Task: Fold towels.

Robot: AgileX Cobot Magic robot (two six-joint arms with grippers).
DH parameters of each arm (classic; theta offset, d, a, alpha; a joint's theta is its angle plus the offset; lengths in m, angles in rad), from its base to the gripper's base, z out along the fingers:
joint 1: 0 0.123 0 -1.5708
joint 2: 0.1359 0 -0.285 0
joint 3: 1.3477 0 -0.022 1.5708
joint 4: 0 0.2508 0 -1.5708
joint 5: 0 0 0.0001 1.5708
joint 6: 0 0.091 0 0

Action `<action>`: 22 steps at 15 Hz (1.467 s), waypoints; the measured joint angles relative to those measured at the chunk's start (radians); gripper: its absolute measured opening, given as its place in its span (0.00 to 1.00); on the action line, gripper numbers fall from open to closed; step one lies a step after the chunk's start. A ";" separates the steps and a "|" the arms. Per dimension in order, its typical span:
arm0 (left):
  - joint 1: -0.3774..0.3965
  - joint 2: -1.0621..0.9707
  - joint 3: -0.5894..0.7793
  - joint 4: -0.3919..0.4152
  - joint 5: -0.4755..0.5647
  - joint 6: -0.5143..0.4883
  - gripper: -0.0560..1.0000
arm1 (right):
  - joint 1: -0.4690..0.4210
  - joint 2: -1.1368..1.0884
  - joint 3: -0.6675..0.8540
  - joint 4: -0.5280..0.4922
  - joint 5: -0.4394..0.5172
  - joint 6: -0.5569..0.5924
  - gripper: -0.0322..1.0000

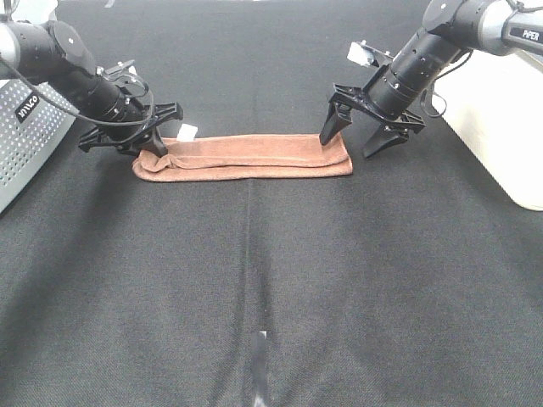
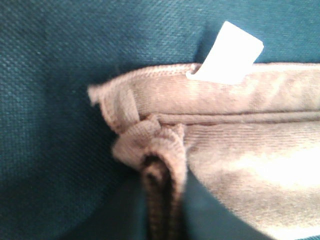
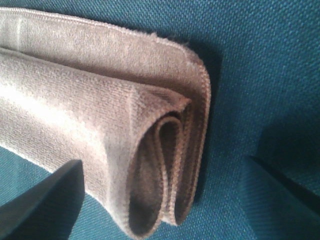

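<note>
The reddish-brown towel point(image 1: 246, 157) lies on the black cloth, folded lengthwise into a long narrow strip. Its white tag point(image 1: 187, 132) sticks out at the left end, also seen in the left wrist view point(image 2: 227, 52). My left gripper point(image 1: 124, 146) is nearly closed, low over the towel's bunched left end point(image 2: 150, 140), with one fingertip touching it. My right gripper point(image 1: 349, 144) is open and straddles the right end, where the layers curl in a loop point(image 3: 160, 165). Its fingers point(image 3: 40, 200) stand on both sides of that end and do not close on it.
A grey perforated box point(image 1: 25, 144) stands at the left edge. A white container point(image 1: 501, 127) stands at the right. A white tape mark point(image 1: 261, 343) lies on the cloth near the front middle.
</note>
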 joint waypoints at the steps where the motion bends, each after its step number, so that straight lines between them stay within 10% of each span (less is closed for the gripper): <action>1: 0.001 0.000 0.000 0.000 0.003 -0.002 0.13 | 0.000 0.000 0.000 0.000 0.000 0.000 0.80; 9: 0.032 -0.094 -0.141 0.266 0.233 -0.104 0.13 | 0.000 -0.031 0.000 -0.003 0.000 0.018 0.80; 14: -0.065 -0.099 -0.272 0.094 0.291 -0.136 0.13 | 0.000 -0.031 0.000 -0.003 0.007 0.018 0.80; 19: -0.218 -0.019 -0.272 -0.019 0.090 -0.225 0.16 | 0.000 -0.031 0.000 -0.003 0.026 0.018 0.80; 22: -0.256 0.056 -0.272 -0.108 -0.033 -0.286 0.54 | 0.000 -0.031 0.000 -0.001 0.027 0.018 0.80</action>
